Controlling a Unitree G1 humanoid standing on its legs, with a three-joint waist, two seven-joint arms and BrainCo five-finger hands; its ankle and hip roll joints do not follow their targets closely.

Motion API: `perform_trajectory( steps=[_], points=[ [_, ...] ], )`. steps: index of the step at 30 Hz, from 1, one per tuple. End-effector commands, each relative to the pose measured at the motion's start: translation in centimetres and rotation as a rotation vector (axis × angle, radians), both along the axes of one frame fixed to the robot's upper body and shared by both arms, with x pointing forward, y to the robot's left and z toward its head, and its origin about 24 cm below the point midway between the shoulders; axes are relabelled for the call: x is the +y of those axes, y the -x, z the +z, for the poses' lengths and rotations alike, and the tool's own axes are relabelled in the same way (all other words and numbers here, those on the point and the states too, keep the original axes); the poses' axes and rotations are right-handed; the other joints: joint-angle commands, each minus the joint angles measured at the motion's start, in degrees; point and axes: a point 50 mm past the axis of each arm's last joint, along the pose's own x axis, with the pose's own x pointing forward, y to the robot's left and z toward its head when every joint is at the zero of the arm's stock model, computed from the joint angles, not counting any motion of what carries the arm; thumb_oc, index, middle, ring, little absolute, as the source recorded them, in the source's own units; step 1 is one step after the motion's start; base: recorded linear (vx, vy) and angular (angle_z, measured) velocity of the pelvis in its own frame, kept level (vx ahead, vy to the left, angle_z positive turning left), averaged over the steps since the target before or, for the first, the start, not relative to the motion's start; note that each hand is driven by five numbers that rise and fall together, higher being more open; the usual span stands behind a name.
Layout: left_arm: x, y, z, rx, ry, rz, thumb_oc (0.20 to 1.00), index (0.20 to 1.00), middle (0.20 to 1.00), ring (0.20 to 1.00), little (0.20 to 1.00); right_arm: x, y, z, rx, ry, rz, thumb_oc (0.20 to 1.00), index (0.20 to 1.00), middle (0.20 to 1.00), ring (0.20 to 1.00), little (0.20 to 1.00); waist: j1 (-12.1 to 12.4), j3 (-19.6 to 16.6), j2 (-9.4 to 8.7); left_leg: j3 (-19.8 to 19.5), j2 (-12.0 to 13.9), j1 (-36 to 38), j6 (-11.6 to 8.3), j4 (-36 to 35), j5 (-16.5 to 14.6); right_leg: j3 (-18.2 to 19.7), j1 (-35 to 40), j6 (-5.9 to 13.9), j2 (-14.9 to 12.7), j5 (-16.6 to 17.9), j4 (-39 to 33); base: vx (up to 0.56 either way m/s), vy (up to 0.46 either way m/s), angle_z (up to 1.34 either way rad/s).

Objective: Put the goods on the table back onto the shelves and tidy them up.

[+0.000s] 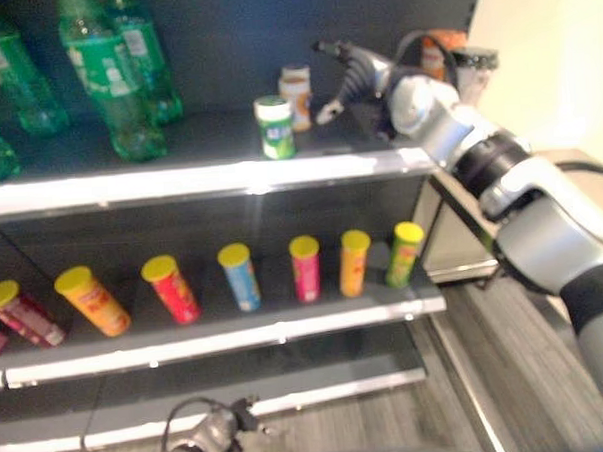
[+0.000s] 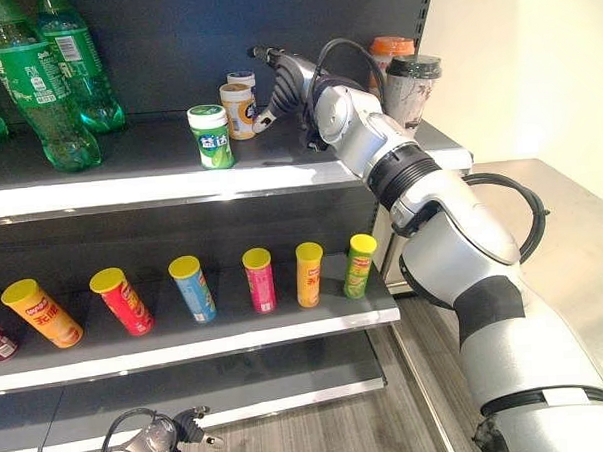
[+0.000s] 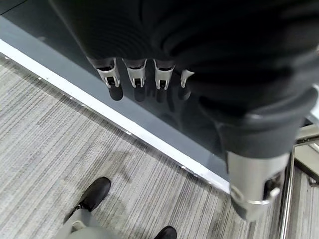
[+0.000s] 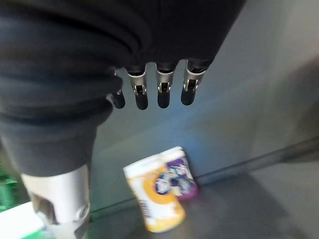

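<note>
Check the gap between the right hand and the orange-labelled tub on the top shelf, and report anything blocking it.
Nothing visible blocks it. The right hand hangs open above the top shelf, just beside the orange-labelled tub, with bare shelf between them. A purple tub sits behind the orange one, and the green tub stands nearer the shelf's front, both off that line.

Purple tub (image 4: 180, 172) half hidden behind orange tub (image 4: 155, 199); green bottles (image 1: 105, 74) cropped at top.

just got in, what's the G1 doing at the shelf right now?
Restocking. The right hand is up at the top shelf, fingers straight and holding nothing, beside the orange jar and the purple jar behind it. A green jar stands nearer the shelf edge. The left hand hangs low by the bottom shelf.
</note>
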Motion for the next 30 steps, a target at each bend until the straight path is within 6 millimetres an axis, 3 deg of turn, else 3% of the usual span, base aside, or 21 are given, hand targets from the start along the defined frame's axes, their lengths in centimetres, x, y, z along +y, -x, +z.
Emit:
perform_trajectory(
  steps=[1,4,6,7,10,11,12,14,15,17,18,21,23,24,25,27,28,30],
  points=[
    [3.1,-0.6,0.9,-0.022,-0.074,0.102,1.000,1.000,1.000,1.000,1.000,-0.1,1.4,6.5,-0.175,-0.058,0.024,1.000,1.000,1.000,1.000,1.000,-0.9,-1.7,-4.78,1.4,-6.3,3.9,2.45,0.0,-6.5,3.8,2.8,0.16,1.4,-1.8,0.1,-0.04,0.024,-0.01],
    [3.4,-0.3,0.9,-0.024,-0.068,0.135,1.000,1.000,1.000,1.000,1.000,-0.4,2.5,8.1,-0.212,-0.086,0.079,1.000,1.000,1.000,1.000,1.000,-1.5,-1.6,-4.61,1.7,-6.3,3.9,2.35,0.0,-6.5,4.2,2.7,0.17,1.4,-1.7,0.1,-0.03,0.022,-0.05],
    [4.0,0.8,0.7,-0.015,-0.060,0.205,1.000,1.000,1.000,1.000,1.000,-3.0,5.4,11.4,-0.310,-0.086,0.145,1.000,1.000,1.000,1.000,1.000,-3.2,-1.5,-4.40,2.7,-6.4,3.8,2.16,0.0,-6.4,5.0,2.3,0.42,1.5,-1.4,0.1,-0.06,0.051,-0.04],
    [4.0,0.7,0.7,-0.015,-0.060,0.204,1.000,1.000,1.000,1.000,1.000,-3.1,5.4,11.4,-0.310,-0.086,0.144,1.000,1.000,1.000,1.000,1.000,-3.1,-1.5,-4.39,2.8,-6.3,3.9,2.15,0.0,-6.4,5.0,2.3,0.42,1.5,-1.4,0.1,-0.05,0.038,-0.16],
    [4.8,2.1,0.6,0.005,-0.055,0.270,1.000,1.000,1.000,1.000,1.000,-6.1,8.8,13.7,-0.384,-0.019,0.176,1.000,1.000,1.000,1.000,1.000,-5.0,-1.5,-4.32,4.0,-6.3,3.9,2.02,0.0,-6.4,6.1,1.7,0.72,1.7,-1.0,0.2,-0.05,0.042,-0.21],
    [5.2,3.2,0.4,0.029,-0.046,0.307,1.000,1.000,1.000,1.000,1.000,-8.7,11.3,14.2,-0.402,0.044,0.176,1.000,1.000,1.000,1.000,1.000,-6.6,-1.6,-4.23,4.9,-6.2,4.0,1.98,0.0,-6.5,6.7,1.3,0.95,1.9,-0.8,0.3,-0.04,0.044,-0.24],
    [5.1,3.2,0.4,0.028,-0.044,0.306,1.000,1.000,1.000,1.000,1.000,-8.7,11.4,14.2,-0.402,0.046,0.175,1.000,1.000,1.000,1.000,1.000,-6.4,-1.5,-4.16,5.0,-6.2,4.0,1.98,0.0,-6.5,6.8,1.3,0.96,1.9,-0.8,0.4,-0.04,0.042,-0.28],
    [5.2,4.2,0.2,0.048,-0.037,0.331,1.000,1.000,1.000,1.000,1.000,-10.5,13.6,14.0,-0.400,0.106,0.178,1.000,1.000,1.000,1.000,1.000,-7.5,-1.5,-4.12,5.8,-6.1,4.1,1.96,0.0,-6.7,7.4,0.8,1.20,2.0,-0.5,0.5,-0.05,0.030,-0.43],
    [4.7,5.2,-0.2,0.070,-0.012,0.342,1.000,1.000,1.000,1.000,1.000,-12.8,15.2,13.3,-0.381,0.120,0.150,1.000,1.000,1.000,1.000,1.000,-8.4,-1.4,-3.78,6.6,-6.0,4.1,2.05,0.0,-6.8,7.9,0.3,1.43,2.0,-0.1,0.6,-0.05,0.035,-0.56],
    [4.8,5.2,-0.2,0.069,-0.016,0.341,1.000,1.000,1.000,1.000,1.000,-12.9,15.2,13.2,-0.381,0.117,0.148,1.000,1.000,1.000,1.000,1.000,-8.3,-1.4,-3.95,6.7,-6.0,4.1,2.05,0.0,-6.8,8.0,0.3,1.44,2.0,-0.1,0.6,-0.03,0.020,-0.29],
    [3.6,5.9,-0.7,0.086,0.020,0.351,1.000,1.000,1.000,1.000,1.000,-14.9,16.7,12.9,-0.393,0.108,0.110,1.000,1.000,1.000,1.000,1.000,-9.1,-1.2,-3.09,7.3,-5.9,4.1,2.20,0.0,-7.0,8.5,0.0,1.57,2.1,0.2,0.8,-0.04,0.025,-0.22],
    [0.7,6.8,-1.7,0.110,0.100,0.369,1.000,1.000,1.000,1.000,1.000,-17.0,17.7,12.4,-0.407,0.047,0.081,1.000,1.000,1.000,1.000,1.000,-10.7,-1.2,-0.02,7.8,-6.0,4.3,2.59,0.0,-7.3,8.9,-0.2,1.75,2.1,0.4,0.8,-0.04,0.027,-0.24],
    [-1.0,7.8,-2.2,0.133,0.148,0.400,1.000,1.000,1.000,1.000,1.000,-18.5,17.4,11.1,-0.399,-0.037,0.061,1.000,1.000,1.000,1.000,1.000,-13.0,-1.5,1.98,8.1,-6.0,4.4,2.86,0.0,-7.6,9.1,-0.3,1.91,2.0,0.5,0.7,-0.03,0.029,-0.17],
    [-0.2,8.4,-2.1,0.136,0.131,0.419,1.000,1.000,1.000,1.000,1.000,-19.9,17.4,9.1,-0.383,-0.108,0.044,1.000,1.000,1.000,1.000,1.000,-14.2,-1.8,0.58,8.0,-6.0,4.4,2.98,0.0,-7.8,9.0,-0.3,1.95,1.9,0.6,0.7,-0.04,0.025,-0.16],
    [1.3,8.1,-1.7,0.128,0.090,0.391,1.000,1.000,1.000,1.000,1.000,-22.6,19.0,6.0,-0.360,-0.190,-0.033,1.000,1.000,1.000,1.000,1.000,-13.1,-1.9,-2.21,7.9,-6.1,3.9,3.14,0.0,-7.7,8.9,-0.9,1.98,1.7,0.6,0.8,-0.04,0.023,-0.01],
    [1.0,7.6,-1.7,0.121,0.092,0.367,1.000,1.000,1.000,1.000,1.000,-24.2,19.4,2.5,-0.254,-0.223,-0.103,1.000,1.000,1.000,1.000,1.000,-12.3,-1.0,-2.30,7.9,-6.2,4.3,3.42,0.0,-7.8,8.9,-0.6,1.98,1.6,0.7,0.8,-0.04,0.012,0.47],
    [1.1,7.5,-1.7,0.121,0.089,0.354,1.000,1.000,1.000,1.000,1.000,-24.5,19.9,2.4,-0.255,-0.224,-0.116,1.000,1.000,1.000,1.000,1.000,-11.5,-1.0,-2.49,7.9,-6.2,4.3,3.43,0.0,-7.8,8.9,-0.6,1.98,1.6,0.7,0.9,-0.05,0.001,0.30],
    [0.9,6.8,-1.6,0.105,0.099,0.348,1.000,1.000,1.000,1.000,1.000,-25.4,20.0,-3.0,-0.035,-0.277,-0.163,1.000,1.000,1.000,1.000,1.000,-11.2,-0.3,-1.92,7.8,-6.4,4.2,3.63,0.0,-7.6,8.7,-0.8,2.00,1.3,0.7,1.1,-0.07,0.006,-0.65]
  ],
)
